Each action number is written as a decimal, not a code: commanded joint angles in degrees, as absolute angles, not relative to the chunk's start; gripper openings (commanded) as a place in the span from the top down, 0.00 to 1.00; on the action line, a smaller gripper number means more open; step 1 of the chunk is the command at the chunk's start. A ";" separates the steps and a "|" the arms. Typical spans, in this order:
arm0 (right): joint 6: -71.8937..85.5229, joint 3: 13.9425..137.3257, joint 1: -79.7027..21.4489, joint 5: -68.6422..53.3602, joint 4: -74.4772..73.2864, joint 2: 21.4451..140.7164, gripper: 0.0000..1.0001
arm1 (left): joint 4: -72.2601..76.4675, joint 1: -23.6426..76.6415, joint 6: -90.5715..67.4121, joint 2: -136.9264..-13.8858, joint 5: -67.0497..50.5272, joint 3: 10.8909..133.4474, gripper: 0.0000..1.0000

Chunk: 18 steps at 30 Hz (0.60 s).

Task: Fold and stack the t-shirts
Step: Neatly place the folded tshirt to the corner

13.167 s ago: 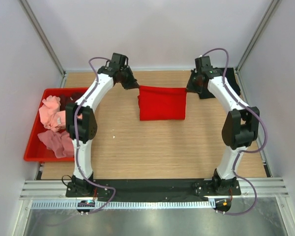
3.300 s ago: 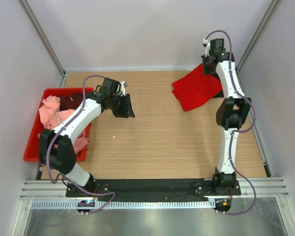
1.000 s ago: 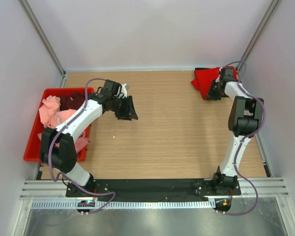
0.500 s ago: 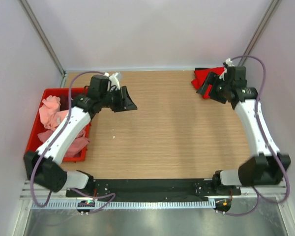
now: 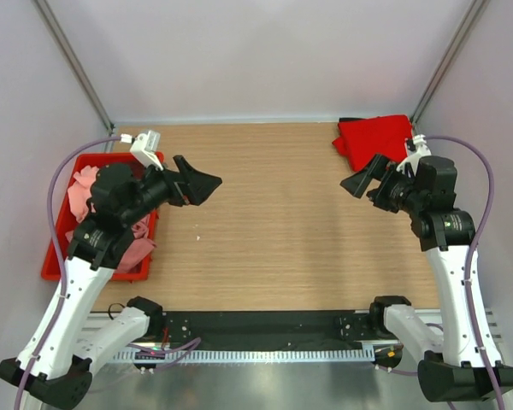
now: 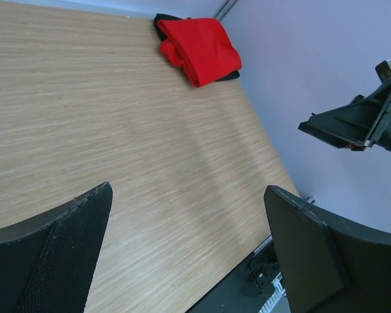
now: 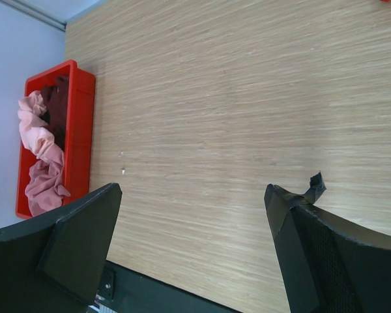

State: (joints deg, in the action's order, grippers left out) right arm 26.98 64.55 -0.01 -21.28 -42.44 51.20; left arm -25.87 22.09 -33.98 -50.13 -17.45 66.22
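Note:
A bright red folded t-shirt lies in the back right corner, on top of a black t-shirt whose edge shows beneath it. More t-shirts lie crumpled in the red crate at the left: light pink, dusty rose and dark maroon. My left gripper hangs open above the table beside the crate, with nothing between its fingers. My right gripper is open and empty too, just in front of the red t-shirt and apart from it.
Grey walls and metal posts close in the back and sides. A black strip with the arm bases runs along the near edge. A tiny white speck lies on the wood. A scrap of black tape sticks off a right finger.
The right gripper has let go of the red t-shirt and drawn back toward the near side. The left arm has risen and pulled back near the crate. Both jaws opened wide.

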 commanded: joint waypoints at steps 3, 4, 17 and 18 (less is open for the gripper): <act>29.71 65.21 0.00 -22.41 -39.99 49.92 0.00 | -23.99 21.88 -35.16 -49.22 -16.61 64.25 0.00; 29.71 65.30 0.00 -22.59 -40.08 49.92 0.00 | -24.08 21.88 -35.07 -49.22 -17.22 64.16 0.00; 28.13 65.21 0.00 -21.62 -41.22 48.87 0.00 | -24.79 21.80 -34.89 -50.01 -21.97 64.51 0.00; 28.21 65.21 0.00 -21.53 -41.31 48.78 0.00 | -24.79 21.80 -34.89 -50.01 -21.89 64.42 0.00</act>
State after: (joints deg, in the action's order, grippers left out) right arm 28.69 64.45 0.01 -21.82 -41.85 49.39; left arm -26.37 22.09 -34.54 -50.09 -20.14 63.83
